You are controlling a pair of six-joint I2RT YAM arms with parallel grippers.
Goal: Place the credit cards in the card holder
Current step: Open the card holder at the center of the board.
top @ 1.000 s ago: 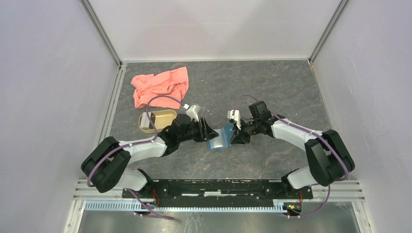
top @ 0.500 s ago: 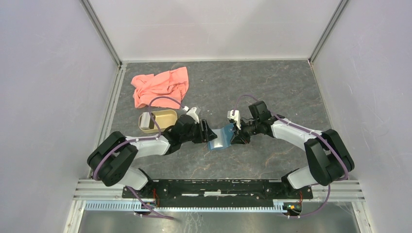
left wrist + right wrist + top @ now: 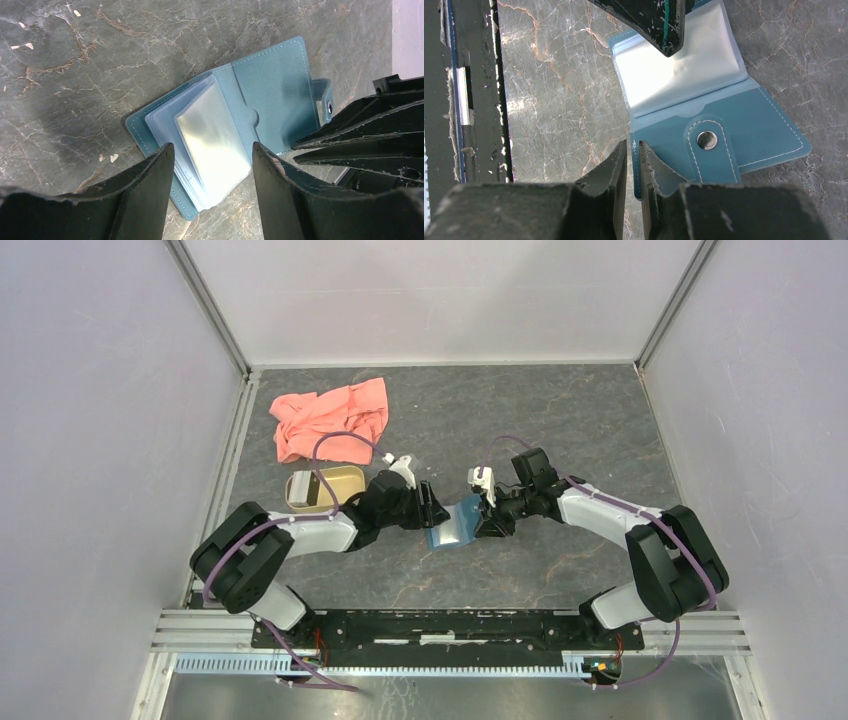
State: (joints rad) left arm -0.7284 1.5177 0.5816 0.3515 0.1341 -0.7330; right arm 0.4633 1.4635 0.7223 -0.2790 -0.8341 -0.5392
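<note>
The teal card holder [image 3: 455, 525] lies open on the dark table, its clear sleeves fanned out. A pale, shiny card-sized sheet [image 3: 210, 135] sits on top of the sleeves; I cannot tell whether it is a credit card or glare on the plastic. My left gripper [image 3: 212, 147] hovers open over the sleeves' near edge with nothing between its fingers. My right gripper [image 3: 633, 144] is shut on the edge of the holder's cover [image 3: 744, 130], beside the snap tab [image 3: 707, 141]. In the top view the two grippers, left [image 3: 430, 507] and right [image 3: 487, 522], face each other across the holder.
A tan oval dish [image 3: 345, 472] stands just behind the left arm, with something pale at its left end. A salmon-pink cloth [image 3: 330, 418] lies crumpled at the back left. Walls close in the table on three sides.
My left gripper's jaws have spread wider and its arm has folded in closer to the dish. The right arm and the card holder have stayed put.
</note>
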